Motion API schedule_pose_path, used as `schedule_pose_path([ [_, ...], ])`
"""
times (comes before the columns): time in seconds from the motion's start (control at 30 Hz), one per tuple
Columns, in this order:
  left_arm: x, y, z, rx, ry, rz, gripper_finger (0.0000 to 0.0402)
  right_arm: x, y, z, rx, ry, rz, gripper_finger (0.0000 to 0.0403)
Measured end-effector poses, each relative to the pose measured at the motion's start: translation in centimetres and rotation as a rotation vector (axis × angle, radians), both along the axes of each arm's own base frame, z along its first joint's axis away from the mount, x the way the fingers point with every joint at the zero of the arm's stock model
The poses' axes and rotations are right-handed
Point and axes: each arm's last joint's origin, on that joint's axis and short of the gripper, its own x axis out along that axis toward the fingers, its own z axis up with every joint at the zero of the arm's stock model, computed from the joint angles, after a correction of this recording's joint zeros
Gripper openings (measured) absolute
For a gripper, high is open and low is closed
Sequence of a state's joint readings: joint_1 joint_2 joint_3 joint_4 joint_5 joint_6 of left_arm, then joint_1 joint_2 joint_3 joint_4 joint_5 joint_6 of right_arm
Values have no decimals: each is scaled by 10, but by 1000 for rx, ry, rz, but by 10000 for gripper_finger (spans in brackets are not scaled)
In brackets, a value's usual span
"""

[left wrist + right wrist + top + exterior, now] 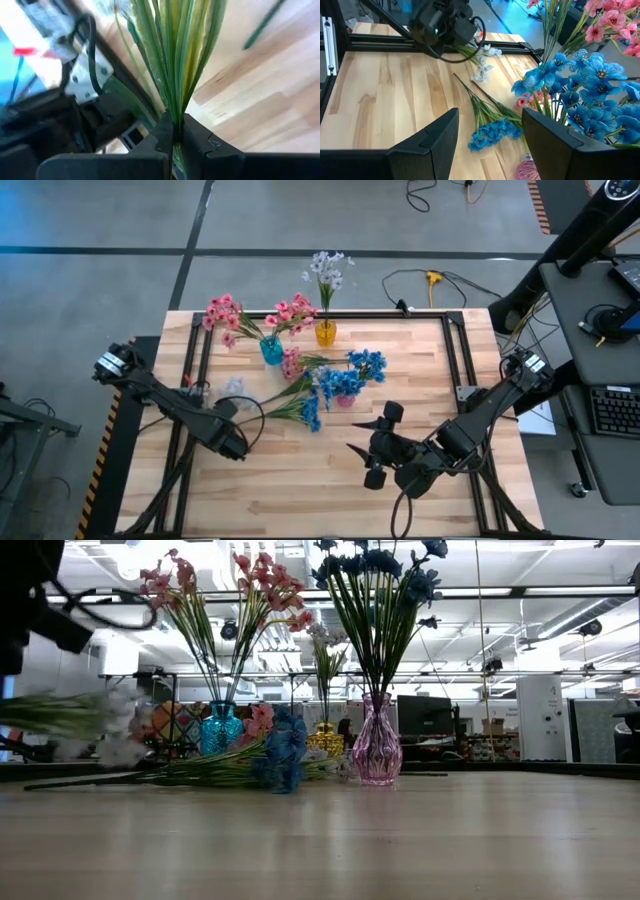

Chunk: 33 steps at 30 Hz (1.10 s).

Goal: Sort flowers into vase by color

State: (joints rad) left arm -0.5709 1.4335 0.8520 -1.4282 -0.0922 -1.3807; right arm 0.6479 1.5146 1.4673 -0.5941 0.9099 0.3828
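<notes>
High view: The wooden table (300,490) is carrying three vases: a teal vase (271,350) holding pink flowers (222,313), a yellow vase (326,333) holding pale white-lavender flowers (327,268), and a pink vase (344,399) holding blue flowers (358,372). A loose blue spray (303,410) and a loose pink spray (291,364) are lying flat between the vases. The left gripper (232,442) is hovering near the table's left side with a white spray (234,387) reaching away from it. The right gripper (376,448) is waiting near the front right, apart from every flower.

Low view: The three vases are standing upright. The loose sprays are lying on the table in front of them. A blurred white spray (90,725) is hanging above the table at the left.

Left wrist view: The jaws of the left gripper (176,137) are closing tight on a bundle of thin green stems (177,60), gripping low on the stalks.

Right wrist view: The jaws of the right gripper (490,132) are standing wide apart and holding nothing. The loose blue spray (492,135) is lying on the table just beyond them.

Handling: The sprays are probably light, springy and bendable. The stem, below the blooms, is likely the safest place to grip, since the heads may crush or snag.
</notes>
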Motion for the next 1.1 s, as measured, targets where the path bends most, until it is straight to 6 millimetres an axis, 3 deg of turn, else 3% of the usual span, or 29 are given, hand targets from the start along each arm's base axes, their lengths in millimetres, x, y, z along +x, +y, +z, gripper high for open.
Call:
schedule_pose_path([
  [0.6,16,-12,86,7,-373,-439,1,-1,-1,-5,-18,27,-1,210],
  [1.1,23,-37,128,82,-907,-976,1,-5,2,-15,-28,70,30,210],
])
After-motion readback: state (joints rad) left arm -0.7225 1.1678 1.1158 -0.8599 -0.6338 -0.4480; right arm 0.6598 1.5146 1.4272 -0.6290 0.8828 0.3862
